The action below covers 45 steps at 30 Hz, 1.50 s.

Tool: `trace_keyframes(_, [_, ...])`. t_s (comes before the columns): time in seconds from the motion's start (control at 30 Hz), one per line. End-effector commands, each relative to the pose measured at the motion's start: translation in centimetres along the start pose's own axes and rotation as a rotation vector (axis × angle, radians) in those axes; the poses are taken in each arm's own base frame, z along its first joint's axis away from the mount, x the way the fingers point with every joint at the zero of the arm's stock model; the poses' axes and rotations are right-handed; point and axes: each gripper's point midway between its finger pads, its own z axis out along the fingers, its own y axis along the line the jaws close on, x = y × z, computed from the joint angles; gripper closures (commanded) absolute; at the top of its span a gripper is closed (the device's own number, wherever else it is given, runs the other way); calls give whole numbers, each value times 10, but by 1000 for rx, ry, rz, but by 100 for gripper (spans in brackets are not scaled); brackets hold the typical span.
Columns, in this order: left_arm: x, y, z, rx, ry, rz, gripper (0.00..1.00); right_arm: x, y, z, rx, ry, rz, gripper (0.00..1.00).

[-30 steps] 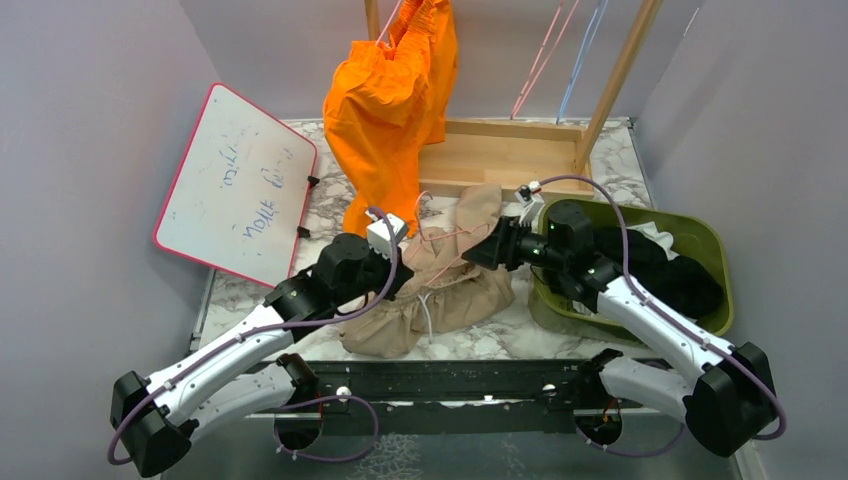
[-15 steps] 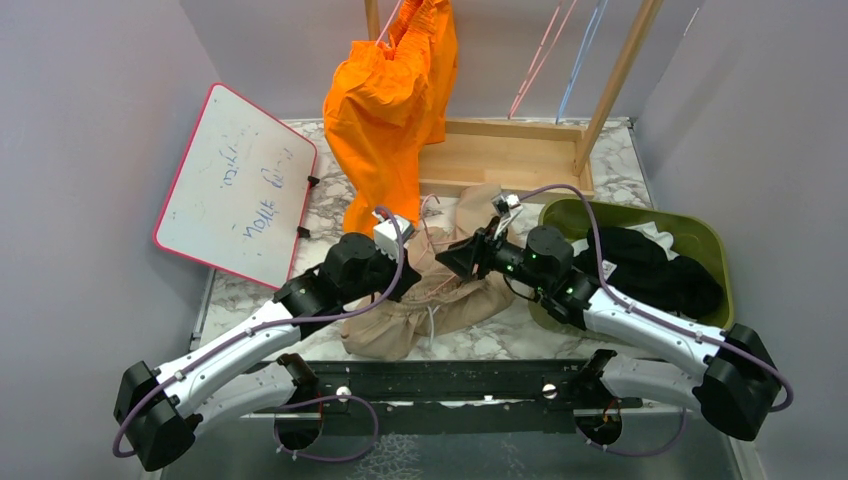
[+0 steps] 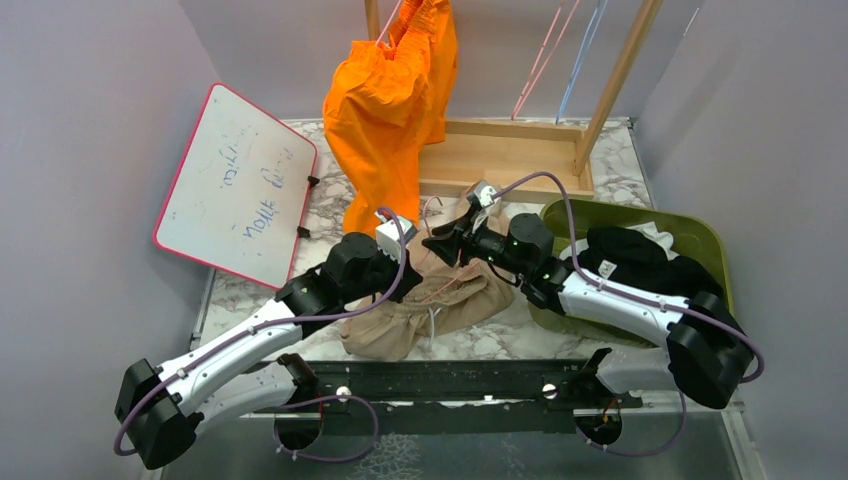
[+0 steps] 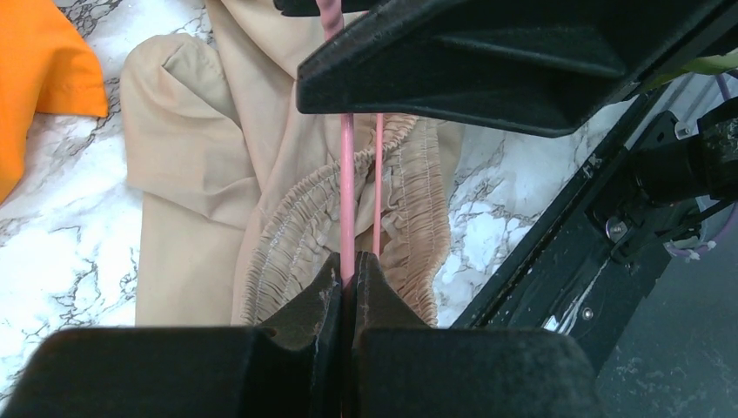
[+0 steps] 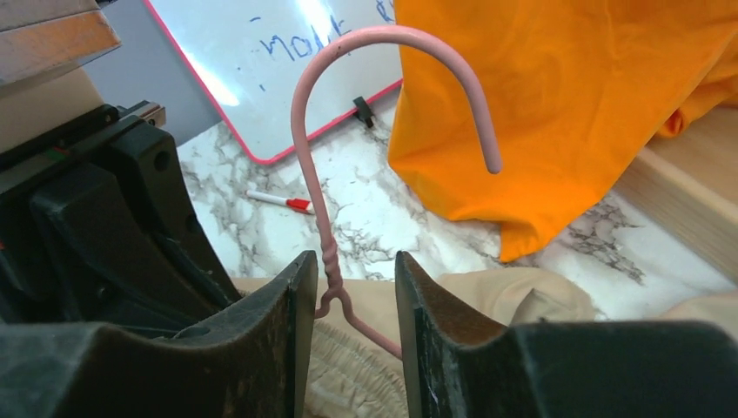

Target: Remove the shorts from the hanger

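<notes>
Marble table (image 3: 500,340): held everything, with both arm bases at its near edge.
Whiteboard (image 3: 238,185): red-framed, leaned tilted at the left rear, with writing on it.
Orange shorts (image 3: 390,100): hung from above at the rear centre, their lower hem reaching down to the table, near the left arm.
Rack (image 3: 500,155): its wooden base lay behind the tan shorts, with 1 slanted post rising at the right.
Bin (image 3: 570,212): green, on the right side of the table, under the right arm.
Tan shorts (image 3: 440,305): lay crumpled on the table between the 2 arms, with the gathered waist around the hanger wires.
Black shorts (image 3: 640,255): piled inside the bin.
White shorts (image 3: 655,232): inside the bin, just behind the black pair, mostly hidden.
Left gripper (image 4: 348,279): pinched tight on 1 pink hanger wire, just above the tan waistband.
Right gripper (image 5: 352,270): jaws narrowly apart, with the twisted hanger neck standing between them; a gap showed on the right side, and I could not tell if the left finger touched.
Hanger (image 5: 392,33): pink wire, hook pointing up towards the orange shorts.
Marker (image 5: 280,201): white with a red cap, on the table below the whiteboard.
</notes>
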Motion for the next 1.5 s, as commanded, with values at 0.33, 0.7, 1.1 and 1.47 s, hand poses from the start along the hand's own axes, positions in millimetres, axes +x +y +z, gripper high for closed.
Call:
trace_keyframes(0.33, [-13, -2, -1, 0, -31, 16, 100, -18, 4, 8, -33, -62, -126, 96])
trace_keyframes(0.7, [-10, 26, -14, -179, -6, -38, 40, -22, -37, -4, 164, -44, -371, 99])
trace_keyframes(1.1, [-1, 55, -22, -300, -22, -107, 8, -48, -52, -19, 305, -65, -331, 99])
trace_keyframes(1.47, [-3, 69, -25, -167, 11, -133, 8, -54, -48, -15, 308, 58, -154, 99])
